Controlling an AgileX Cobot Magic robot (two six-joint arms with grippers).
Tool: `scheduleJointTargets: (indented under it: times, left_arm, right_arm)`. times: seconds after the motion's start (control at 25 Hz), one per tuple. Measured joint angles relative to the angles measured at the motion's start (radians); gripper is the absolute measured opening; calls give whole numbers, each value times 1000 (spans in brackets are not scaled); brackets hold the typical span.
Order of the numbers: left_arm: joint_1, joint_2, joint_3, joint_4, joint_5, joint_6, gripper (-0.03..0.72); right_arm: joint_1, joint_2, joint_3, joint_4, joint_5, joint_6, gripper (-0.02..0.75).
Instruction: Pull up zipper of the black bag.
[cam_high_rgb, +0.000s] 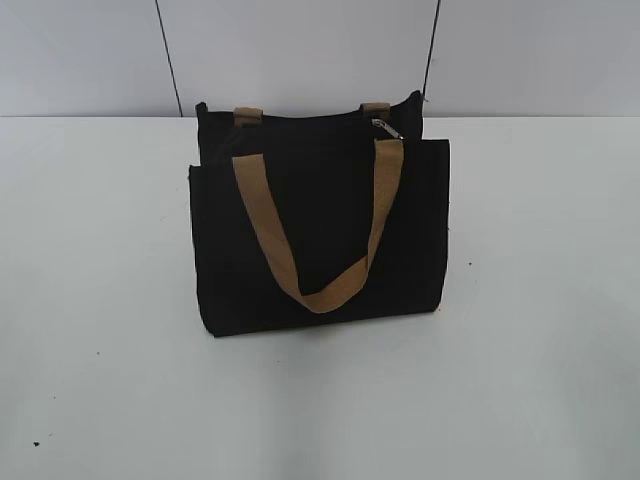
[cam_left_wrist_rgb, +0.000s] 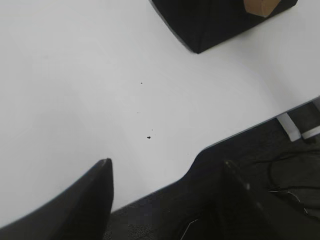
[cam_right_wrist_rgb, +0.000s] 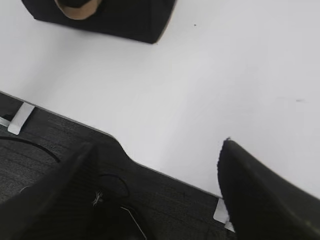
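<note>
The black bag (cam_high_rgb: 320, 225) stands upright in the middle of the white table, front panel toward the camera. One tan handle (cam_high_rgb: 322, 240) hangs down its front. The zipper's small silver pull tab (cam_high_rgb: 387, 129) lies on the top edge near the bag's right end. No arm shows in the exterior view. My left gripper (cam_left_wrist_rgb: 167, 172) is open and empty over the table's front edge, with a bag corner (cam_left_wrist_rgb: 210, 22) far ahead. My right gripper (cam_right_wrist_rgb: 157, 150) is open and empty, also over the front edge, with the bag's base (cam_right_wrist_rgb: 125, 20) far ahead.
The white table (cam_high_rgb: 110, 330) stretches around the bag, with small dark specks (cam_left_wrist_rgb: 149, 137) on it. Below the table's front edge lies dark floor with cables (cam_left_wrist_rgb: 290, 180) and tape strips (cam_right_wrist_rgb: 21, 117). A pale wall (cam_high_rgb: 300, 50) stands behind.
</note>
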Motion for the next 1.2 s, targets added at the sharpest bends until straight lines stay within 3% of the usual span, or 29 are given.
scheduleJointTargets:
  times: [0.24, 0.92, 1.04, 1.2]
  left_arm:
    - [0, -87, 45, 10, -106, 29, 496]
    - [4, -92, 62, 10, -143, 45, 496]
    - [46, -101, 62, 10, -143, 45, 496]
    - [158, -139, 62, 10, -143, 45, 496]
  right_arm:
    - [0, -89, 141, -29, -80, 24, 566]
    - [0, -89, 146, -39, -110, 25, 566]
    - [0, -89, 146, -39, -110, 25, 566]
    - [-1, -89, 146, -38, -110, 25, 566]
